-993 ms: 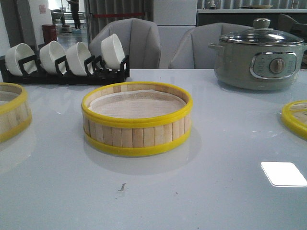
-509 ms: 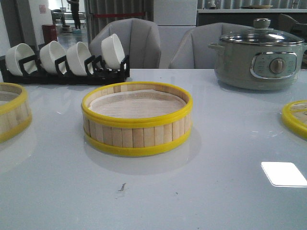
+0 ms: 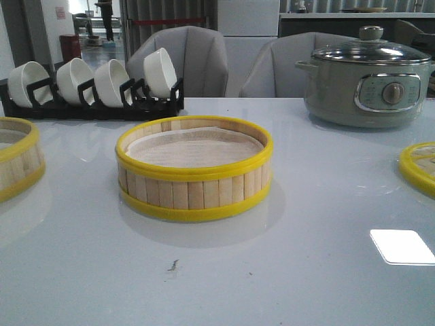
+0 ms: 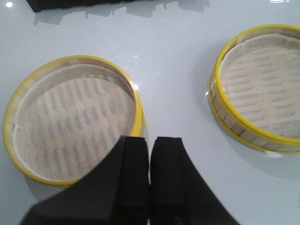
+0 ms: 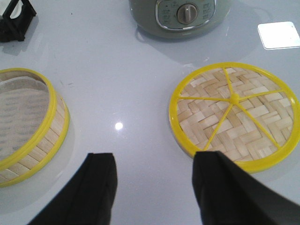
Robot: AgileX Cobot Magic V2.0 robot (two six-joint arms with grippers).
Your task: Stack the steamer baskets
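Observation:
One steamer basket (image 3: pixel 194 170) with yellow rims and a pale liner stands at the table's middle. It also shows in the left wrist view (image 4: pixel 260 89) and the right wrist view (image 5: pixel 26 126). A second steamer basket (image 3: pixel 17 166) sits at the left edge, seen whole in the left wrist view (image 4: pixel 70 119). My left gripper (image 4: pixel 150 140) is shut and empty, above the near rim of this second basket. My right gripper (image 5: pixel 154 164) is open and empty over bare table, between the middle basket and the woven lid (image 5: pixel 234 112). Neither gripper shows in the front view.
A grey-green electric pot (image 3: pixel 367 78) with a glass lid stands at the back right. A black rack with several white bowls (image 3: pixel 92 85) is at the back left. The woven lid's edge (image 3: pixel 418 168) lies at the right.

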